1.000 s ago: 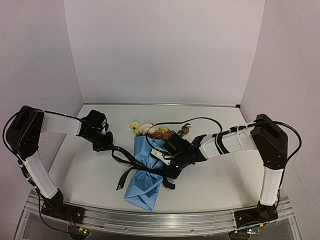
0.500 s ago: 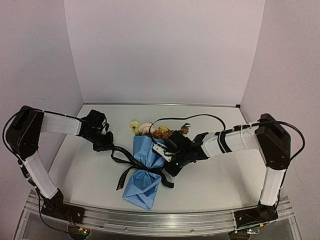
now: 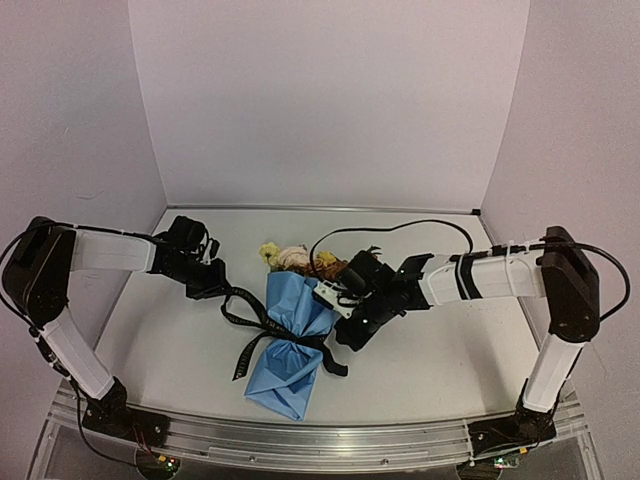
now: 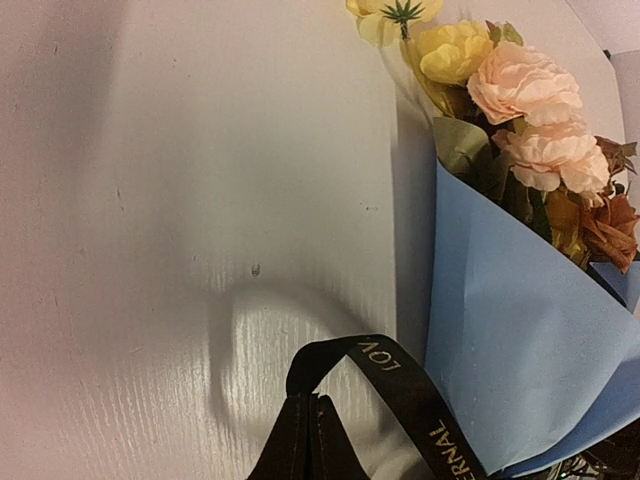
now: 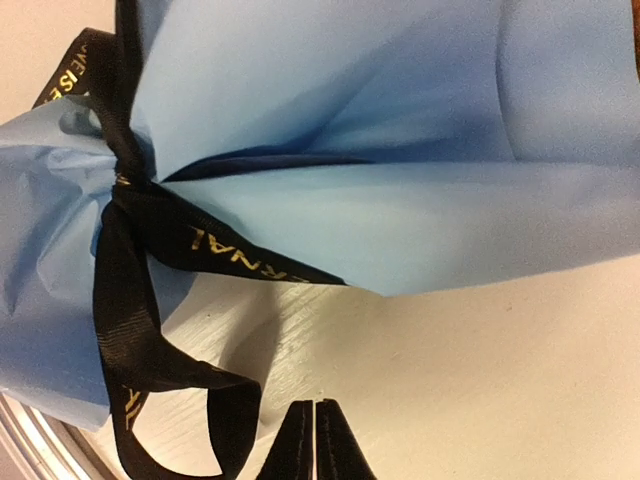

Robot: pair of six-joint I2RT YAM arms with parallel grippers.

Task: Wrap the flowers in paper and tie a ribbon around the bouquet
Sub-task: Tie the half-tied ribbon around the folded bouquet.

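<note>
The bouquet lies in the middle of the table: yellow, pink and orange flowers (image 3: 290, 257) (image 4: 520, 90) stick out of a light blue paper (image 3: 285, 365) (image 4: 530, 340) (image 5: 350, 200) cone. A black ribbon (image 3: 245, 310) (image 4: 400, 385) (image 5: 150, 340) with pale lettering pinches the cone at its waist. My left gripper (image 3: 218, 288) (image 4: 310, 400) is to the left of the cone, shut on a loop of the ribbon. My right gripper (image 3: 345, 338) (image 5: 315, 405) is just right of the cone, shut with nothing seen between its fingers; a ribbon loop hangs beside them.
White walls close in the table at the back and on both sides. A metal rail (image 3: 320, 440) runs along the near edge. The right arm's round black cable (image 3: 390, 228) arcs over the table behind the flowers.
My right gripper has shut and drawn slightly right, off the bouquet. The left gripper stays shut on the ribbon and has shifted slightly left.
</note>
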